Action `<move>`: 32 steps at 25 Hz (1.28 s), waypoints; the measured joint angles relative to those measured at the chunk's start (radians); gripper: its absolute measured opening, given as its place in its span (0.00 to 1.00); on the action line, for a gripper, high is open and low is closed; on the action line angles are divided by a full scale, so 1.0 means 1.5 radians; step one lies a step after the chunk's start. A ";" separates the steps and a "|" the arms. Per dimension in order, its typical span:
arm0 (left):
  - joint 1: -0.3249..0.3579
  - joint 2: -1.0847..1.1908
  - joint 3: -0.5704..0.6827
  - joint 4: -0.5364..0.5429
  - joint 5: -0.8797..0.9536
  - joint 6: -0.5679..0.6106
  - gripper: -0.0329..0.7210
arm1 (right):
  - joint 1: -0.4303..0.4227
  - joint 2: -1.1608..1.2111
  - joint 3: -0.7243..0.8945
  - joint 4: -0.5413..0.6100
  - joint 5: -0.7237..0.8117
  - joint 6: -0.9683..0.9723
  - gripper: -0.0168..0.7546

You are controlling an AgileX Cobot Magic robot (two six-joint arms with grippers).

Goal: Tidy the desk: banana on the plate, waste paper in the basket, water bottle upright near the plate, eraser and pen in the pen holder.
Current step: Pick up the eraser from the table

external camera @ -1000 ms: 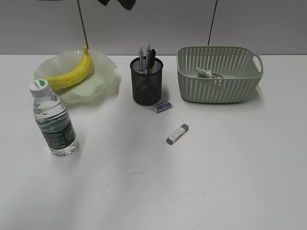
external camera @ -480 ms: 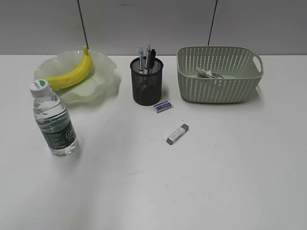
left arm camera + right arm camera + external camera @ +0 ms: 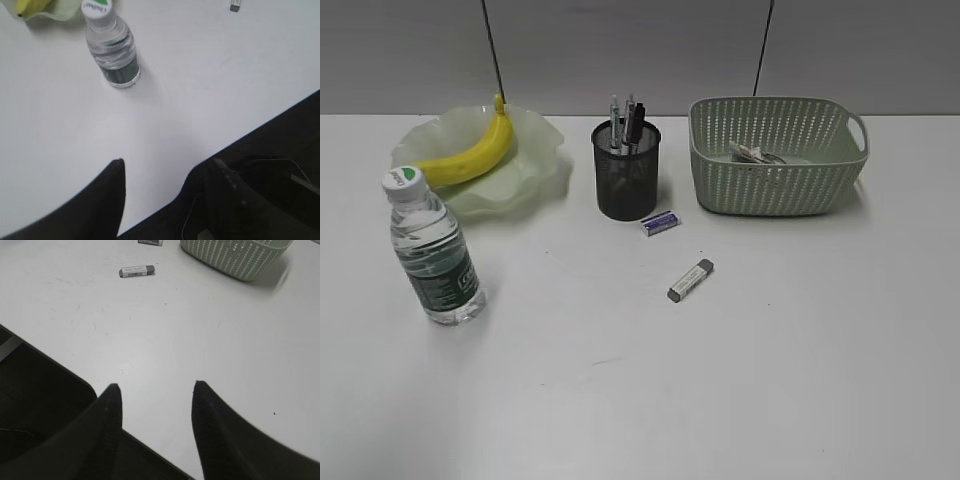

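Resting in the plate point(image 3: 535, 175), the banana point(image 3: 475, 152) lies beside the upright water bottle point(image 3: 432, 250). 2 erasers point(image 3: 690, 280) lie on the surface point(image 3: 720, 380) near the pen holder point(image 3: 626, 172); waste paper point(image 3: 755, 153) sits in the basket point(image 3: 775, 185). Left gripper point(image 3: 165, 172) and right gripper point(image 3: 155, 390) hover apart, empty.

open, empty right gripper point(image 3: 155, 390) over bare desk point(image 3: 210, 340) — eraser point(image 3: 137, 271) and basket point(image 3: 235, 255) well beyond
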 joint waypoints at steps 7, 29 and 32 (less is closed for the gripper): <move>0.000 -0.256 0.190 -0.004 -0.040 0.000 0.56 | 0.000 0.004 -0.001 0.005 -0.001 0.000 0.51; 0.000 -0.474 0.245 -0.006 -0.083 -0.003 0.54 | 0.000 0.881 -0.444 0.088 -0.140 0.229 0.51; 0.000 -0.475 0.245 -0.006 -0.083 -0.003 0.54 | 0.000 1.002 -0.525 0.092 -0.108 0.324 0.51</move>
